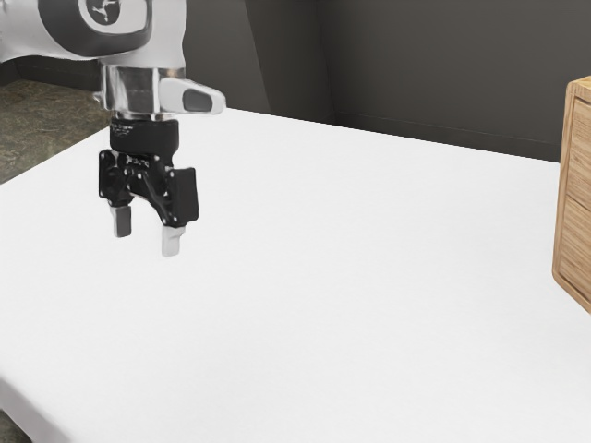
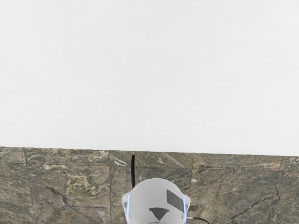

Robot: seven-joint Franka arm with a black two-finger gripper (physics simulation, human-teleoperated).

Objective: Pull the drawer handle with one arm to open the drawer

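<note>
A wooden drawer cabinet (image 1: 577, 194) stands at the exterior view's right edge, cut off by the frame; its handle is out of sight. My black gripper (image 1: 143, 235) hangs above the white table (image 1: 351, 277) at the exterior view's left, far from the cabinet. Its two light-tipped fingers (image 1: 171, 242) point down, stand apart and hold nothing. Under my hand, the wrist view looks down on the bare white tabletop (image 2: 149, 70).
The table's edge (image 2: 149, 150) runs across the wrist view, with stone-tiled floor (image 2: 56, 186) beyond it and the robot's white base (image 2: 156, 203) there. A dark wall (image 1: 416, 55) closes off the back of the exterior view.
</note>
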